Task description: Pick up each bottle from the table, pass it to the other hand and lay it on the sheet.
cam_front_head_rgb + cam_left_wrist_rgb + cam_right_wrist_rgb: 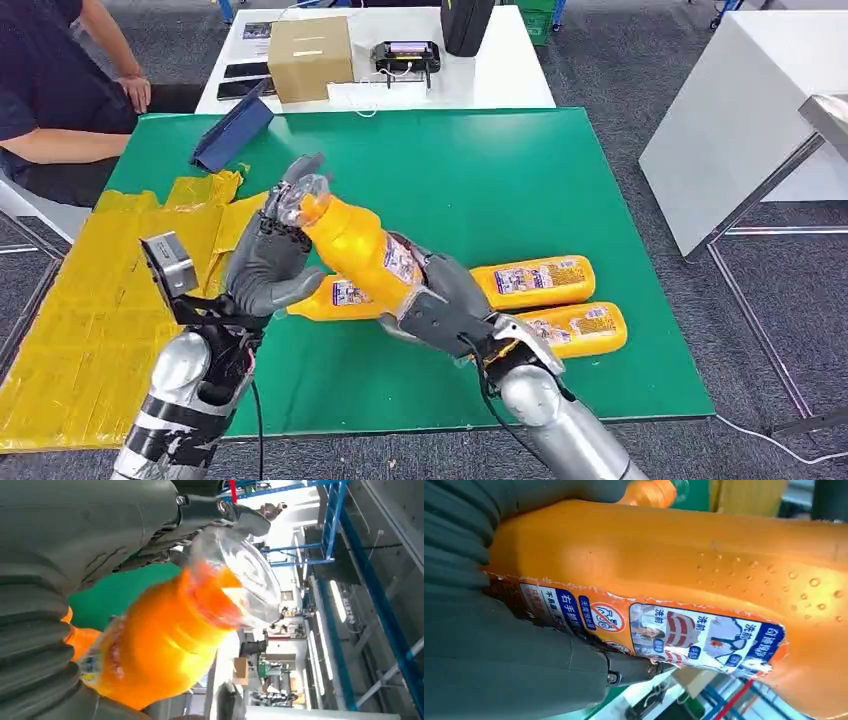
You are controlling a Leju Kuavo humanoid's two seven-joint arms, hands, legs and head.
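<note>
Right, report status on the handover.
Right hand grips the bottle at its base. Left hand open around the cap end. Three more bottles on the table. Yellow sheet partly under my left arm.

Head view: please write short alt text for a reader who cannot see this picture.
Over a green table, the robot's right hand grips an orange bottle by its body while the left hand is open around its clear cap end. Three more orange bottles lie on the table; a yellow sheet lies at the left.
</note>
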